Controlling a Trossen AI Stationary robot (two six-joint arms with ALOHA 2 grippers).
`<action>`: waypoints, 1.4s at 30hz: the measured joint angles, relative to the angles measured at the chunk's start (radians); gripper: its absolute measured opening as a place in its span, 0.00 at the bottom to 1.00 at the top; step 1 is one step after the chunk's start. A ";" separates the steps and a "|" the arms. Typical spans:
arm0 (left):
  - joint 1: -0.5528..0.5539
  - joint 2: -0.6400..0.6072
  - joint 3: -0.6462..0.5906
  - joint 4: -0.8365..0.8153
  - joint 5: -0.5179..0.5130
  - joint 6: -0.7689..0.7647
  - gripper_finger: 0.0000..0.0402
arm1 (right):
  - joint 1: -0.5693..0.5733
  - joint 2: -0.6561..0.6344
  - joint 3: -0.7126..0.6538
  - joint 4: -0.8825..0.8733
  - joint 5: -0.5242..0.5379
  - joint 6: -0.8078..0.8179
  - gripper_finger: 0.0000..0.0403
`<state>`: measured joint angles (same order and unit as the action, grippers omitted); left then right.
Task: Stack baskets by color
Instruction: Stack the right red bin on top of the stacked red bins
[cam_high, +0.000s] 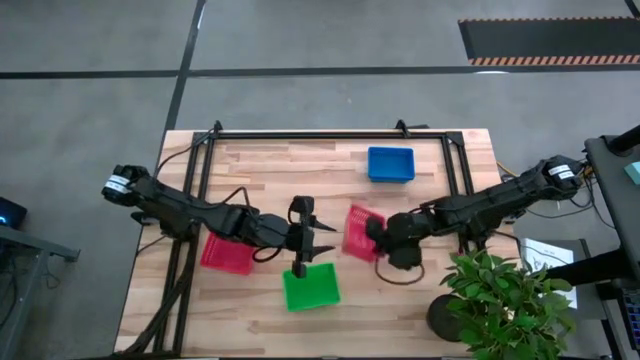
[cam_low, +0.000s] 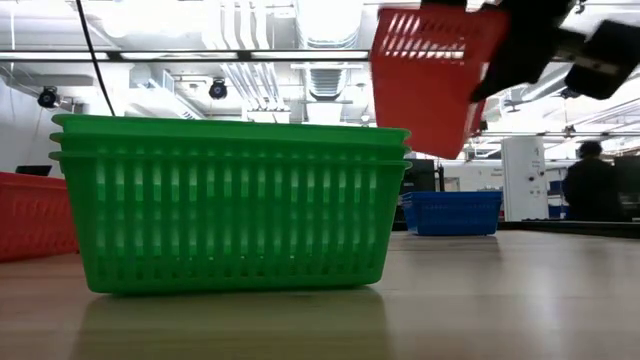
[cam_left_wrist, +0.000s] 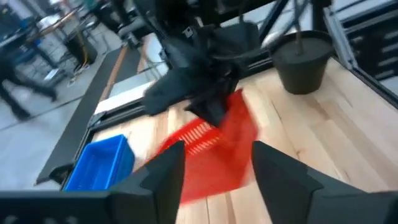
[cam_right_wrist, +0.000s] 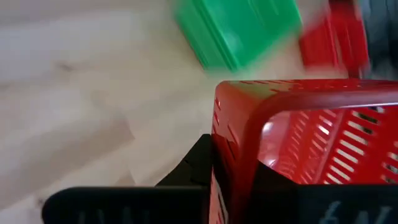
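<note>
A stack of green baskets (cam_high: 310, 288) (cam_low: 230, 200) rests on its base near the table's front edge. One red basket (cam_high: 228, 252) (cam_low: 35, 215) sits on the table to its left, and a blue basket (cam_high: 390, 163) (cam_low: 455, 212) stands at the far right. My right gripper (cam_high: 385, 240) is shut on another red basket (cam_high: 362, 232) (cam_low: 430, 75), which is held in the air at mid-table. My left gripper (cam_high: 305, 235) (cam_left_wrist: 214, 171) hovers open just beyond the green stack, with nothing between its fingers, facing the raised red basket (cam_left_wrist: 214, 149). My right gripper pinches the red basket's wall at the rim (cam_right_wrist: 231, 134), one finger (cam_right_wrist: 196, 168) on the outside and the other hidden inside the basket. The fingers come from the table's right, slanting down. The basket is lifted clear and tipped, its underside partly toward the near edge.
A potted plant (cam_high: 505, 300) (cam_left_wrist: 305, 59) stands at the near right corner. A black metal frame (cam_high: 330, 133) runs along the far edge and both sides. A loop of cable (cam_high: 405, 272) hangs from the right gripper. Bare wood lies at the far left.
</note>
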<state>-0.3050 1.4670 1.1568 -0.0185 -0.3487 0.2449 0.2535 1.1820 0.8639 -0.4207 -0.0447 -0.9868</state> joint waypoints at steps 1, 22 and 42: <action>0.004 0.000 0.000 0.003 0.019 0.024 0.44 | 0.001 -0.002 0.000 0.005 -0.051 -0.052 0.02; 0.177 0.170 -0.037 0.368 0.674 0.180 0.50 | -0.001 -0.020 0.000 0.120 -0.408 -0.166 0.02; 0.220 0.235 -0.037 0.465 0.883 0.207 0.04 | 0.000 -0.019 -0.001 0.139 -0.407 0.004 0.03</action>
<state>-0.0849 1.7016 1.1198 0.4461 0.5344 0.4518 0.2530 1.1632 0.8632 -0.2814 -0.4521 -0.9826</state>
